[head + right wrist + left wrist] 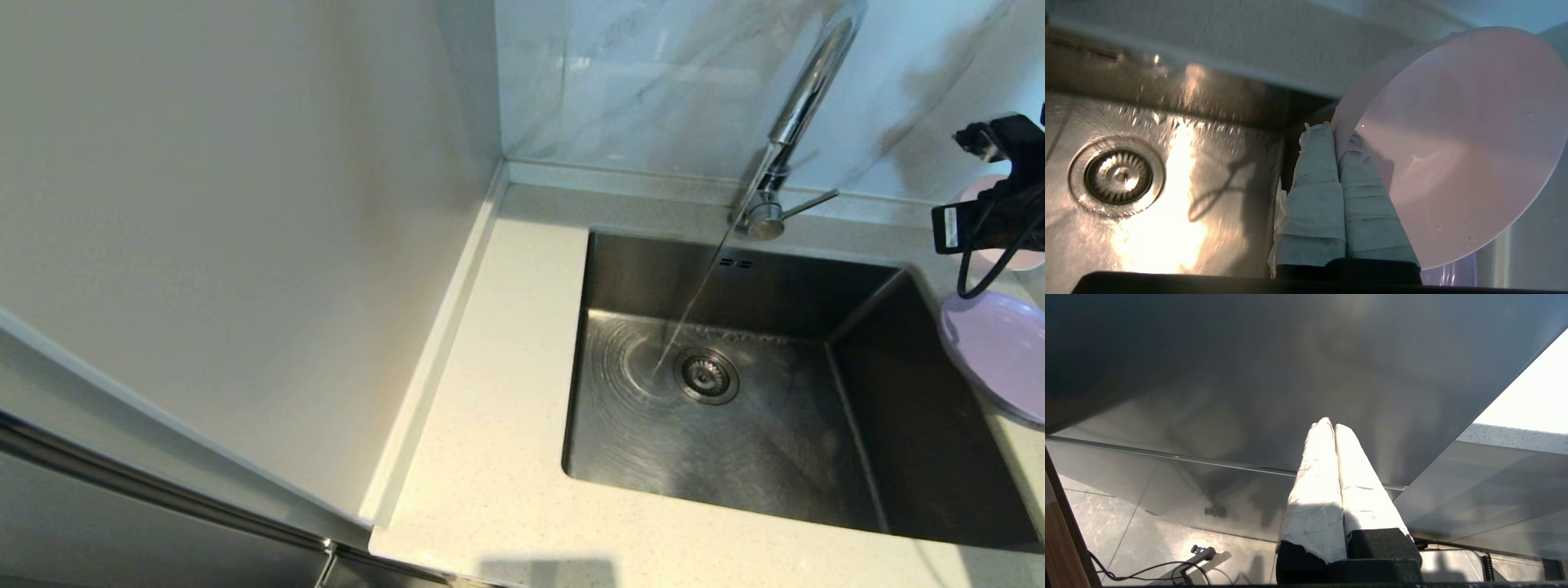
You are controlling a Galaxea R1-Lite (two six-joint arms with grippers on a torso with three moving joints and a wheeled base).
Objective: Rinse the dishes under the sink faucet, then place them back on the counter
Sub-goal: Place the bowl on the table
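Note:
My right gripper (1340, 136) is shut on the rim of the pale pink bowl (1457, 147), one finger inside and one outside. It holds the bowl tilted, with water drops in it, above the sink's right edge. In the head view only the arm's black body (996, 212) and a sliver of the pink bowl (976, 189) show at the far right. The lilac plate (996, 347) lies on the counter (490, 392) right of the sink (775, 441). Water runs from the chrome faucet (804, 98) onto the basin floor beside the drain strainer (707, 376). My left gripper (1331, 424) is shut and empty, parked below counter level.
A plain grey panel (229, 204) closes off the left side. Grey-veined marble tiles (637, 73) rise behind the faucet. The faucet's thin lever (812, 202) points right. In the left wrist view a dark panel (1249, 375) hangs overhead and cables (1167, 569) lie on the tiled floor.

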